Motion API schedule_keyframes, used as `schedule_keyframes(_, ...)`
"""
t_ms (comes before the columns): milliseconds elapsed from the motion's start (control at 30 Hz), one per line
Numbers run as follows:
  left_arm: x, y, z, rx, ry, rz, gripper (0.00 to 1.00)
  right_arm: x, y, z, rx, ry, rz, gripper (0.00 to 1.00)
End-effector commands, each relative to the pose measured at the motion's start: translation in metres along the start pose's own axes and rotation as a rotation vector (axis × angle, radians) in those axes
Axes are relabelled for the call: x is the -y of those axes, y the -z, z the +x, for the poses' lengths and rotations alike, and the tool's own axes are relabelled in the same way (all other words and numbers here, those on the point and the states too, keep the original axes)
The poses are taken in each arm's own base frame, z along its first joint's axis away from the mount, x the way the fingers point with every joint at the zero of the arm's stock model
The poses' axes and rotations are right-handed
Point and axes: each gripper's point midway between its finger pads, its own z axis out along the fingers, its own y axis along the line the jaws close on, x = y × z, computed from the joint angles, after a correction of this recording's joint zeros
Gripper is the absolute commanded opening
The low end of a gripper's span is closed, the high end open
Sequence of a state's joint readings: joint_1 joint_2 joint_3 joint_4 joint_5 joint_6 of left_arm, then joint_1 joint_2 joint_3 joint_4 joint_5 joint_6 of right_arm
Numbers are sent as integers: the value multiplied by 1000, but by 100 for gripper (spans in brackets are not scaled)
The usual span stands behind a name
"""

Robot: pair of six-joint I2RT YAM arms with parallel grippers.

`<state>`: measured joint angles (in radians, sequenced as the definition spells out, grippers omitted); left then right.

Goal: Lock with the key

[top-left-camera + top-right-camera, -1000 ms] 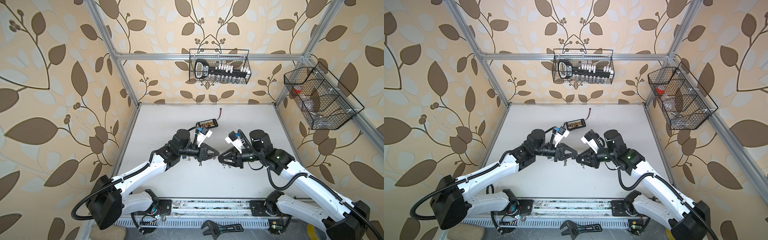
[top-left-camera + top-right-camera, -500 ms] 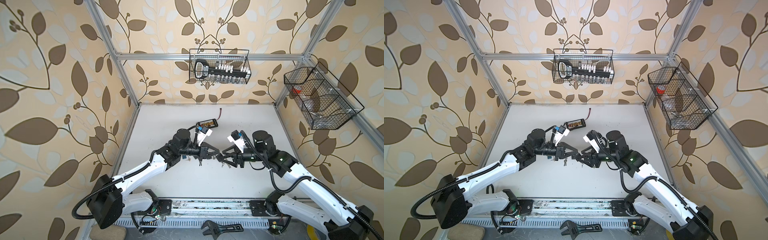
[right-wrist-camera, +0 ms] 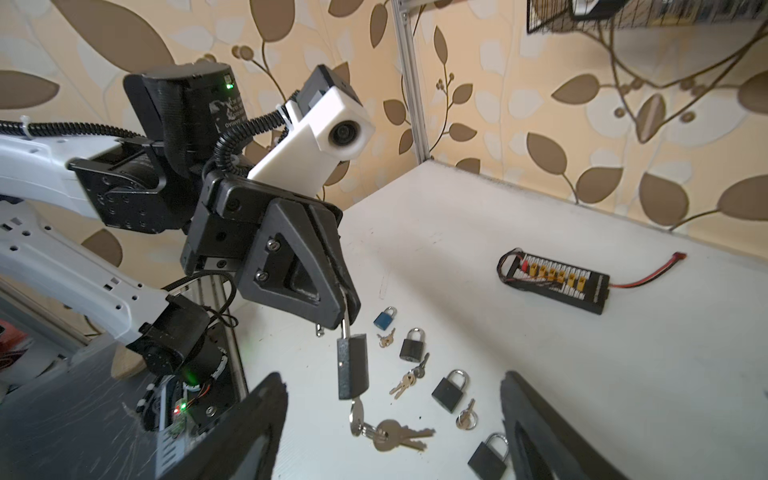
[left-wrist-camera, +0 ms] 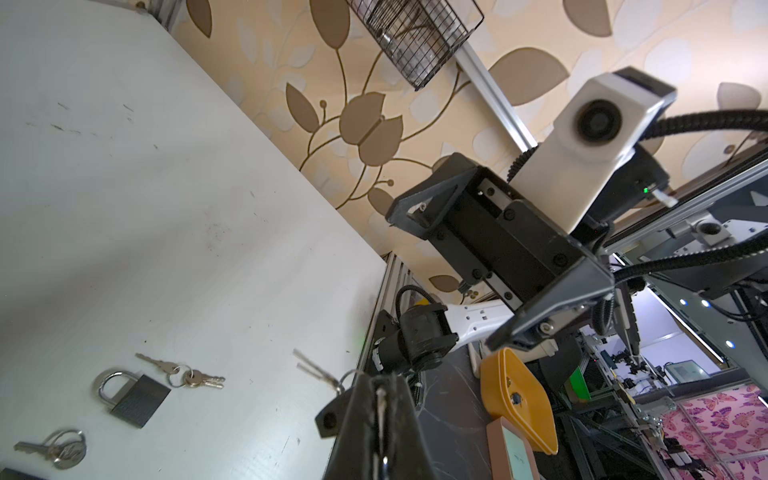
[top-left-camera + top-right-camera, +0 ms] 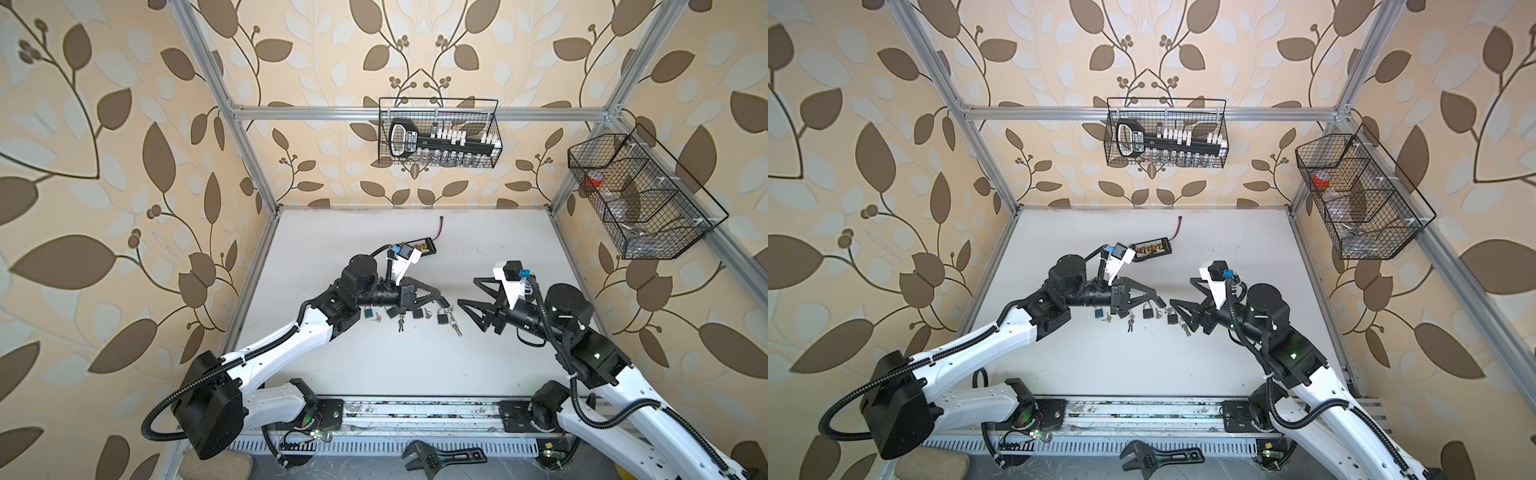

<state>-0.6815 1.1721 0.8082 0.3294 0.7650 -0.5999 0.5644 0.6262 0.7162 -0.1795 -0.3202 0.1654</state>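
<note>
**Item:** dark grey rectangular metal padlock (image 3: 353,368).
**Position:** in the air above the middle of the white worktop (image 5: 374,365), hanging by its silver shackle from the left gripper (image 3: 348,309).
**Attached:** a silver key (image 3: 356,409) sits in the keyhole on the underside. A ring of silver keys (image 3: 395,434) hangs from it.

**Left gripper:** the jaws are pressed together on the shackle. In both top views the arm reaches in from the left, with its tip (image 5: 444,301) near the centre.

**Right gripper** (image 5: 466,291)**:** the jaws are spread wide and hold nothing. It faces the padlock from the right without touching it. In the right wrist view its two black fingers (image 3: 249,432) stand to either side of the hanging padlock and keys.

**On the worktop below, in a loose row:**
- a small blue padlock (image 3: 384,318)
- a black padlock with steel shackle (image 3: 412,345)
- a second black padlock (image 3: 451,390)
- a third black padlock (image 3: 488,455), closest to the right gripper
- a loose bunch of small keys (image 3: 409,378) between the first two black padlocks

**Farther back:** a black charging board with yellow connectors and a red lead (image 3: 557,280) lies flat toward the rear wall.

**Surround:**
- a black wire basket on the back rail (image 5: 438,99)
- a black wire basket on the right frame (image 5: 665,224)
- a black adjustable wrench (image 5: 444,457) in front of the arm-mount rail
</note>
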Motion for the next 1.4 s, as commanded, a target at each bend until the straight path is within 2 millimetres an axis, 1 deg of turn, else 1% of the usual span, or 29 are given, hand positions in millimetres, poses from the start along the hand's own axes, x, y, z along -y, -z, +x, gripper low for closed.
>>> schedule_keyframes(0, 48, 14, -41, 144, -109, 113, 0, -4, -1, -16, 29, 3, -22, 74)
schedule_keyframes(33, 51, 15, -43, 154, -115, 122, 0, -9, -4, -16, 15, -17, -61, 69)
schedule_keyframes(67, 55, 16, -45, 163, -123, 130, 0, -12, -7, -16, 2, -35, -97, 66)
schedule_keyframes(133, 61, 18, -48, 177, -140, 145, 0, -17, -9, -25, 12, -92, -188, 60)
schedule_keyframes(200, 65, 21, -51, 194, -159, 158, 0, -23, -5, -38, 74, -165, -292, 60)
schedule_keyframes(233, 67, 21, -52, 202, -166, 166, 0, -25, 0, -52, 139, -185, -344, 60)
schedule_keyframes(300, 73, 22, -54, 206, -174, 188, 0, -22, 8, -67, 222, -243, -395, 60)
schedule_keyframes(367, 77, 22, -56, 211, -181, 207, 0, -20, 14, -79, 291, -291, -440, 61)
schedule_keyframes(433, 80, 23, -58, 224, -181, 215, 0, -25, 16, -84, 336, -349, -504, 62)
schedule_keyframes(500, 81, 25, -61, 244, -179, 215, 0, -30, 12, -80, 334, -332, -511, 64)
schedule_keyframes(633, 89, 27, -68, 285, -166, 241, 0, -31, -3, -66, 298, -194, -370, 67)
schedule_keyframes(700, 95, 25, -69, 286, -166, 257, 0, -31, -4, -63, 299, -148, -333, 68)
schedule_keyframes(800, 101, 22, -71, 284, -170, 271, 0, -33, -6, -63, 304, -127, -342, 67)
schedule_keyframes(867, 103, 20, -71, 283, -172, 276, 0, -35, -6, -65, 315, -115, -359, 65)
schedule_keyframes(1000, 105, 16, -72, 284, -174, 283, 0, -39, -8, -68, 316, -93, -383, 54)
schedule_keyframes(1133, 103, 14, -72, 290, -171, 281, 0, -43, -12, -64, 296, -88, -406, 43)
schedule_keyframes(1200, 103, 14, -72, 292, -171, 279, 0, -44, -12, -60, 291, -90, -408, 41)
schedule_keyframes(1367, 102, 13, -74, 296, -170, 274, 0, -49, -11, -55, 276, -86, -438, 42)
